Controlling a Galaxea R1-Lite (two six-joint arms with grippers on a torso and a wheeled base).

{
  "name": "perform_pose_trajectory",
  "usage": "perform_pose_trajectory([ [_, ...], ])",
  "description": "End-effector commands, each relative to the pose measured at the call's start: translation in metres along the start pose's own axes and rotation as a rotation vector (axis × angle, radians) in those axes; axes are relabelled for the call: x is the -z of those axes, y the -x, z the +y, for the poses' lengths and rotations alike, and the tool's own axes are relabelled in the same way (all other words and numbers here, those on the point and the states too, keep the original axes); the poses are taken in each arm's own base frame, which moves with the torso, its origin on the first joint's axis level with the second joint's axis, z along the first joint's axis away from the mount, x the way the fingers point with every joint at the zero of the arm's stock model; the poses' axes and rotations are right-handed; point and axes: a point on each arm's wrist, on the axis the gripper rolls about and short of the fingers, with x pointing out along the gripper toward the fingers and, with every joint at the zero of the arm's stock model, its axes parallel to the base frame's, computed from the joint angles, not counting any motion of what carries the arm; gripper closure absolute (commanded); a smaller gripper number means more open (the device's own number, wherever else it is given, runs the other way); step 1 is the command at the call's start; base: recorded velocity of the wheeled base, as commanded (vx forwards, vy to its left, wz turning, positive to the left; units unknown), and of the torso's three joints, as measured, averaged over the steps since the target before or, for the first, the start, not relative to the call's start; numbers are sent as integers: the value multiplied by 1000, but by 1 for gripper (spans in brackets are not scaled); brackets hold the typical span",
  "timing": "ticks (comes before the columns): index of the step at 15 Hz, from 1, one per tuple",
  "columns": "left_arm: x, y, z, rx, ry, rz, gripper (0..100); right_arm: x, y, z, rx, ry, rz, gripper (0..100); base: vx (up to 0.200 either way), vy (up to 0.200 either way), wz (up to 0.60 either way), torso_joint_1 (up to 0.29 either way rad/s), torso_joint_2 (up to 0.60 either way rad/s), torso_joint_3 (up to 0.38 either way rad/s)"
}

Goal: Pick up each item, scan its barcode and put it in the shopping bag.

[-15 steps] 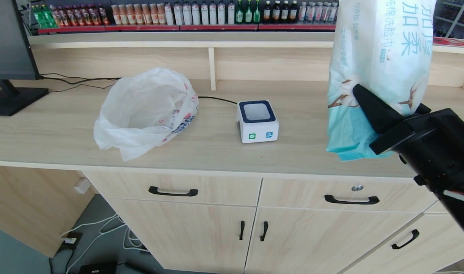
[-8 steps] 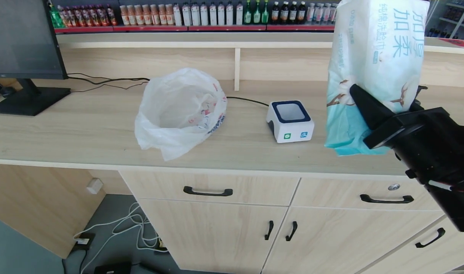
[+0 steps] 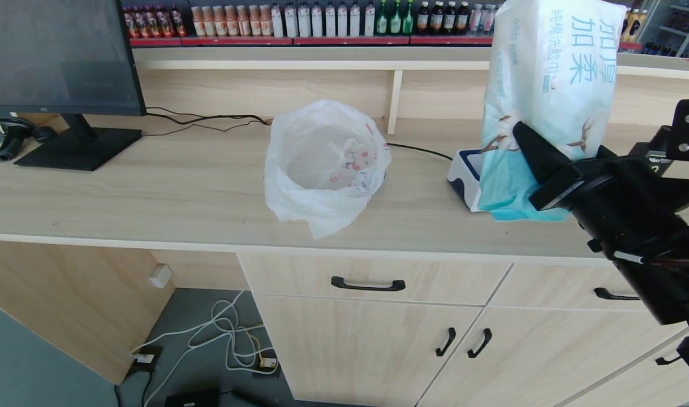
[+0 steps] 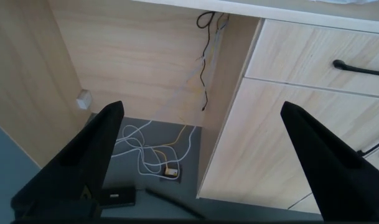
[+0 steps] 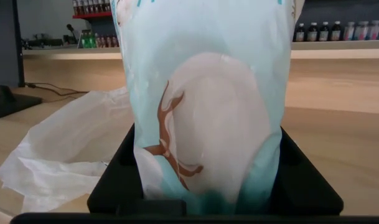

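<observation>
My right gripper is shut on a tall white and teal tissue pack, held upright above the counter's right part. The pack's lower end covers most of the small white scanner with its blue-rimmed window. The white plastic shopping bag stands open on the counter to the left of the scanner. In the right wrist view the pack sits between the black fingers, with the bag beyond. My left gripper is open and hangs at about counter height, facing the cabinet fronts.
A black monitor stands at the counter's far left with a handheld scanner beside its base. A black cable runs along the back. A raised ledge with a divider borders the rear. Drawers with black handles sit below.
The head camera has swung left, so the whole scene sits further right. The pack in my right gripper has come left relative to the scanner and now overlaps it.
</observation>
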Motion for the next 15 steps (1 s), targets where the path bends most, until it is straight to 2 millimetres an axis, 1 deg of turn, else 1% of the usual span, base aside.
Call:
perform_pose_trajectory([
  [1, 0, 0, 0, 1, -3, -1, 0, 0, -1, 0, 0, 0, -4, 100, 0, 200, 0, 2, 7, 2],
  [2, 0, 0, 0, 3, -6, -1, 0, -2, -3, 0, -1, -2, -13, 100, 0, 200, 0, 2, 2, 2],
  [5, 0, 0, 0, 1, -6, -1, 0, 0, -2, 0, -3, 0, -4, 100, 0, 0, 0, 0, 0, 0],
  [11, 0, 0, 0, -1, -4, -1, 0, -3, 2, 0, -3, -1, -8, 100, 200, 0, 0, -2, 1, 4],
  [14, 0, 0, 0, -1, -4, -1, 0, -4, 3, -1, -3, 2, -11, 100, 0, 0, 0, 0, 0, 0],
  [15, 0, 0, 0, 3, -4, -1, 0, -4, 2, 0, -3, 3, -11, 100, 0, 0, 600, 7, 7, -7],
])
